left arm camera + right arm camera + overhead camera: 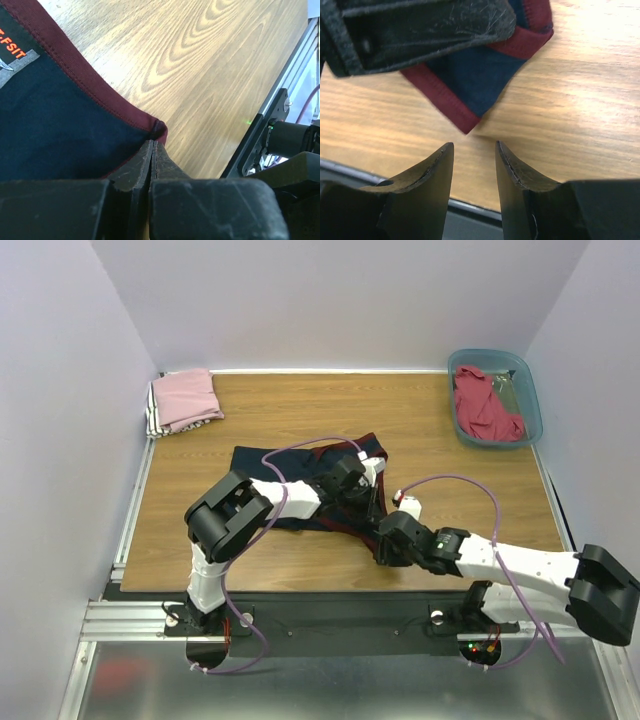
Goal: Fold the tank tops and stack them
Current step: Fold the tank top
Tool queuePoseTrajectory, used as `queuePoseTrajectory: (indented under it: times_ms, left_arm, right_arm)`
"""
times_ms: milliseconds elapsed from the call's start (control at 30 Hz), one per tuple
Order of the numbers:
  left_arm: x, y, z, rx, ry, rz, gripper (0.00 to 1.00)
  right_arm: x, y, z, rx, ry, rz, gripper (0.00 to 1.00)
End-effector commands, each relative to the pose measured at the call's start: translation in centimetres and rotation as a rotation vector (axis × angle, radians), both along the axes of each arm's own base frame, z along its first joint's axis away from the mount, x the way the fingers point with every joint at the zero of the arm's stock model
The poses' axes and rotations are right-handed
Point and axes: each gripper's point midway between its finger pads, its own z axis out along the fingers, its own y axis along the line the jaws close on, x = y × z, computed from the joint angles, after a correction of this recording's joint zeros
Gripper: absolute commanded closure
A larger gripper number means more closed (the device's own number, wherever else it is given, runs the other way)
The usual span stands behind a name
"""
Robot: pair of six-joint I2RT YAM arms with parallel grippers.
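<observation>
At jersey [60,130] corner, left claw [152,145] tight

Navy jersey [290,465], maroon trim, lies rumpled mid-table [300,410]. Left gripper [368,488] is down on its right edge. Right gripper [390,538] is just beside the cloth's near-right corner, low over the wood. Finger spacing unreadable from above. Pink tank top [185,397] is folded at far left on a striped cloth [153,421]. Red tank top [485,405] is heaped in the teal bin [533,400], far right.
</observation>
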Motion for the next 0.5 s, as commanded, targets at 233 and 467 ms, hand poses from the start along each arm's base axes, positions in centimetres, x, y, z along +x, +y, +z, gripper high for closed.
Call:
queuePoseTrajectory:
  times_ms: [233,467]
  left_arm:
    - [0.4,-0.9,-0.8,0.005,-0.031,-0.033,1.00]
    - [0.4,-0.5,-1.8,0.032,-0.028,-0.030,1.00]
  right_arm:
    - [3.2,0.5,0.1,-0.030,-0.119,-0.102,0.66]
    - [4.2,0.6,3.3,-0.017,-0.179,-0.120,0.84]
